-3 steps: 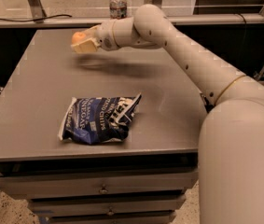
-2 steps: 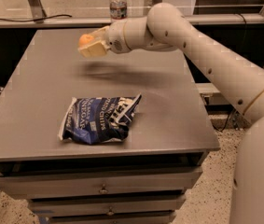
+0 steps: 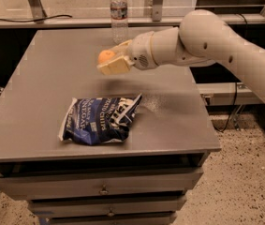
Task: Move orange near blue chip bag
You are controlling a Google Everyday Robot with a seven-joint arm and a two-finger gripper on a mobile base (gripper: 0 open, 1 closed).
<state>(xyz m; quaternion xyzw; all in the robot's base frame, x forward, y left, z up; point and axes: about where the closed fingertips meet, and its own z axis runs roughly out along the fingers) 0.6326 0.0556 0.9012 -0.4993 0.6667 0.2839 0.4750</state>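
The orange [image 3: 106, 56] is small, round and bright, held between the cream fingers of my gripper [image 3: 109, 61] above the middle of the grey table [image 3: 29, 102]. The gripper is shut on it and reaches in from the right on a white arm. The blue chip bag [image 3: 102, 119] lies crumpled on the table near the front, below and slightly left of the gripper, apart from it.
A clear plastic water bottle [image 3: 119, 14] stands at the table's back edge, just behind the gripper. The table has drawers [image 3: 104, 189] in front. A ledge with a cable runs behind. The table's right edge drops to the speckled floor.
My gripper has carried the orange from the back left of the table to the right and toward the front, closer to the chip bag. The bag has not moved.
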